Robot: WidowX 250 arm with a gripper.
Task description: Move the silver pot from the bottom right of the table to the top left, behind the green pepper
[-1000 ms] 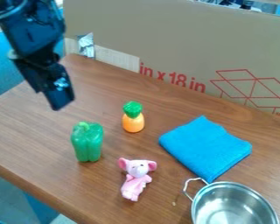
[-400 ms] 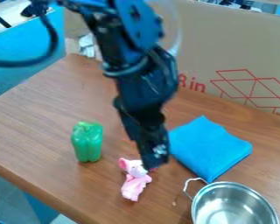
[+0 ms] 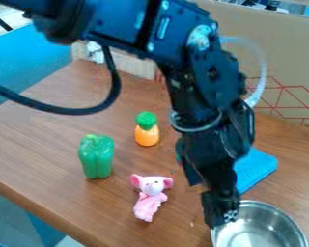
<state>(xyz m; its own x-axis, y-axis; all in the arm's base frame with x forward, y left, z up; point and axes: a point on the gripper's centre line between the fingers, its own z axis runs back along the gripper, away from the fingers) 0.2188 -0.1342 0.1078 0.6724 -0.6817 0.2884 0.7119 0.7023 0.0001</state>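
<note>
Three toys are spread on surface (image 3: 35, 159): green bell pepper (image 3: 96, 157), orange toy with green top (image 3: 147, 135), pink big-eared figure (image 3: 148, 200). Gripper (image 3: 223, 219) is seen at metal pot's (image 3: 276, 219) rim; contact and whether jaws are apart or together cannot be told. Folded blue cloth (image 3: 257, 168) is partly hidden behind arm.

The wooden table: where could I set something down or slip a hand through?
Bare table shows left of the green pepper and behind it and the pineapple toy, though a cable hangs above part. The right is crowded: gripper, metal bowl, blue cloth.
</note>
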